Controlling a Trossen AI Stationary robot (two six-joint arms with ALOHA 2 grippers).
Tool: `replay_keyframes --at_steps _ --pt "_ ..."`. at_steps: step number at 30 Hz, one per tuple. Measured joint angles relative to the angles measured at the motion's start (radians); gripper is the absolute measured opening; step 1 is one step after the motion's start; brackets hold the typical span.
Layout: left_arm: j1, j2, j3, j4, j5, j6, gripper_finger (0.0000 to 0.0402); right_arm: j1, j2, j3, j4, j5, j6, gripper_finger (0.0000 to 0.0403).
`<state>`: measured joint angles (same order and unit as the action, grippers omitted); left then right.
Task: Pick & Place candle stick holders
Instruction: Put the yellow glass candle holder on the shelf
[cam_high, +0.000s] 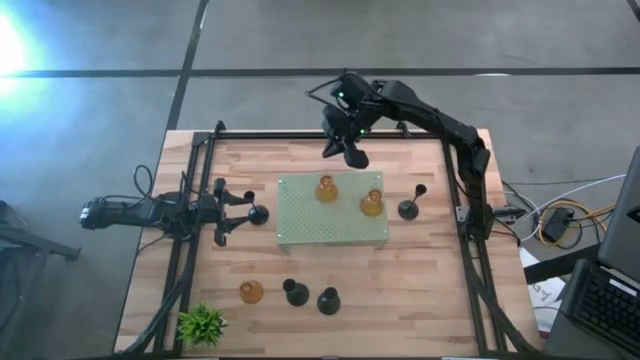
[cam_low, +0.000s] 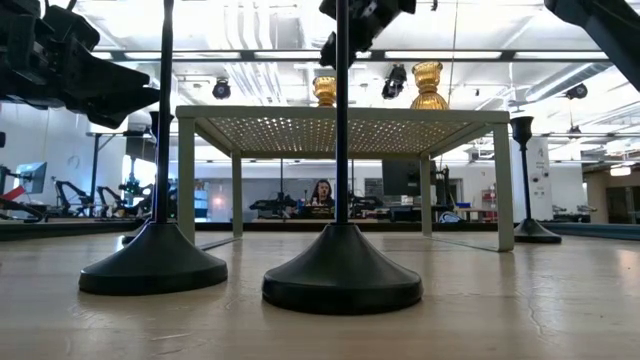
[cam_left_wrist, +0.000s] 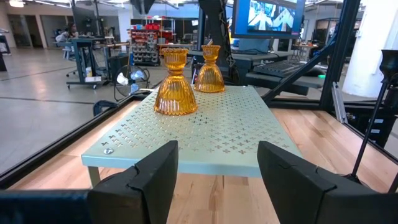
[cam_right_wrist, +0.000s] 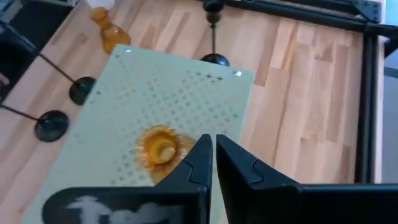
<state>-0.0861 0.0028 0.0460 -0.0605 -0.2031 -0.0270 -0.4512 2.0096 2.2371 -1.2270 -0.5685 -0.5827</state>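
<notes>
two ribbed, bell-shaped amber glass holders (cam_high: 327, 189) (cam_high: 372, 203) stand on the pale green perforated board (cam_high: 300, 225), which rests on the planked wooden worktop (cam_high: 420, 290). a third amber one (cam_high: 251, 292) and two matte black round-based holders (cam_high: 295, 293) (cam_high: 329, 300) sit well off the board's near edge, another black one (cam_high: 409, 207) just beside its right edge. my right pincer (cam_right_wrist: 213, 154) hangs above the board, fingers pressed together, holding nothing. my left pincer (cam_left_wrist: 217, 168) gapes empty at the board's left edge. the low and left wrist views show the board's legs.
</notes>
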Motion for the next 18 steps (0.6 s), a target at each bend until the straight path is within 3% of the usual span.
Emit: replay_keyframes --at_steps 18 --pt "0.000 0.000 0.000 0.000 0.000 0.000 0.0225 0.092 0.001 -0.049 -0.048 0.022 0.150 0.0008"
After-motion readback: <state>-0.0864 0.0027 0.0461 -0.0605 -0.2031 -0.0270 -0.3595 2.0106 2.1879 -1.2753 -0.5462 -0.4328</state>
